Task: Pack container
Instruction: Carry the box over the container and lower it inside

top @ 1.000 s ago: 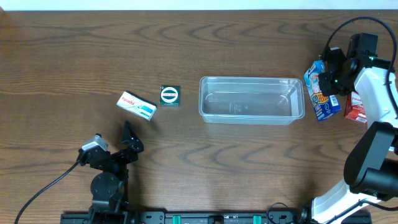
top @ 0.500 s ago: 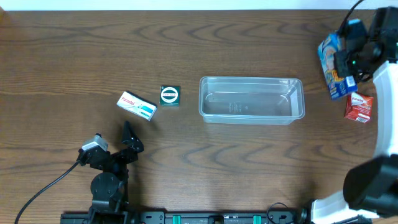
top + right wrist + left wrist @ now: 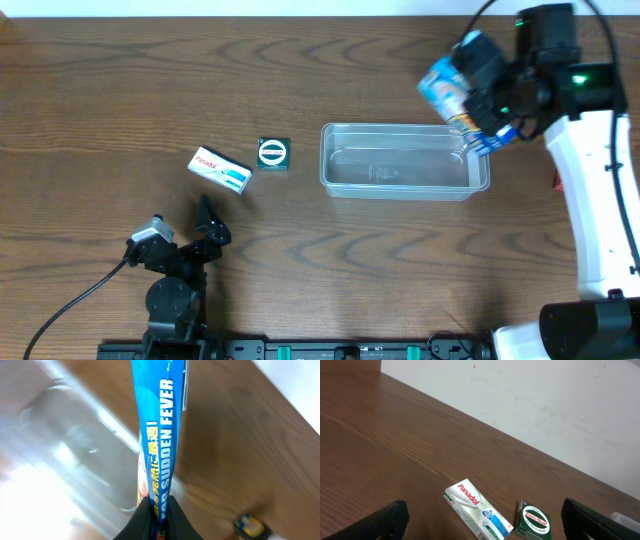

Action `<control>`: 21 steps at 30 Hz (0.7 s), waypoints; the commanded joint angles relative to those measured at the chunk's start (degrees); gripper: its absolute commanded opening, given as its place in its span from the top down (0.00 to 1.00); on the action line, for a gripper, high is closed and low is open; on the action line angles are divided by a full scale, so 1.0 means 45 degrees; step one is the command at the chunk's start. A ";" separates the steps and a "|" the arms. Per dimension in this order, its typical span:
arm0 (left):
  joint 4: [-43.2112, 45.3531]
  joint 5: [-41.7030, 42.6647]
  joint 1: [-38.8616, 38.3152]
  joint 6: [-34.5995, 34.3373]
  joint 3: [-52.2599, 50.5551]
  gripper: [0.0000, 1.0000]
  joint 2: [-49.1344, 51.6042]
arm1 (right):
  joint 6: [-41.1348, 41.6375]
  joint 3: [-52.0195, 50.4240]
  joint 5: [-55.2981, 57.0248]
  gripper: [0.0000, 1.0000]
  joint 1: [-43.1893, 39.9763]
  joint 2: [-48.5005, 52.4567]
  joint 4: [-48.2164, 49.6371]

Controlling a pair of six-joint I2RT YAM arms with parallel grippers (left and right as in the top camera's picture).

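Note:
The clear plastic container (image 3: 400, 127) lies mid-table, with nothing in it that I can see. My right gripper (image 3: 490, 108) is shut on a blue carton (image 3: 450, 88), held in the air over the container's far right corner. In the right wrist view the carton (image 3: 157, 435) stands edge-on between the black fingers of the right gripper (image 3: 159, 510), and the container (image 3: 65, 460) is blurred below. My left gripper (image 3: 210, 222) rests open near the front left. In the left wrist view the left gripper (image 3: 482, 510) spreads wide, short of the boxes.
A white Panadol box (image 3: 220, 170) and a green Zam-Buk box (image 3: 273, 153) lie left of the container; the left wrist view shows the Panadol box (image 3: 477, 512) and the Zam-Buk box (image 3: 534, 521). A small blurred blue-yellow object (image 3: 250, 525) lies on the table.
My right arm has lifted the blue carton off the table's right side and carried it left, over the container's right end. The left arm has not moved.

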 commanded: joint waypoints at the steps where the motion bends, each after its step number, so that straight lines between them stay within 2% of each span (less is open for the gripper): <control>1: -0.0126 -0.0155 0.0092 0.0180 -0.0364 0.02 -0.0078 | -0.1690 -0.0141 -0.0782 0.93 0.0690 -0.0335 -0.0219; 4: -0.0126 -0.0155 0.0092 0.0180 -0.0364 0.02 -0.0078 | -0.2147 -0.0466 -0.0777 0.96 0.0957 -0.0282 -0.0223; 12: -0.0126 -0.0155 0.0092 0.0180 -0.0369 0.02 -0.0078 | -0.3050 -0.1506 -0.0782 0.93 0.1005 -0.0073 0.0325; 16: -0.0126 -0.0160 0.0092 0.0180 -0.0369 0.02 -0.0078 | -0.4129 -0.2059 -0.0821 0.93 0.1005 -0.0029 0.0486; 21: -0.0126 -0.0155 0.0092 0.0180 -0.0364 0.02 -0.0078 | -0.4158 -0.2118 -0.2205 0.92 0.1035 -0.0010 0.0811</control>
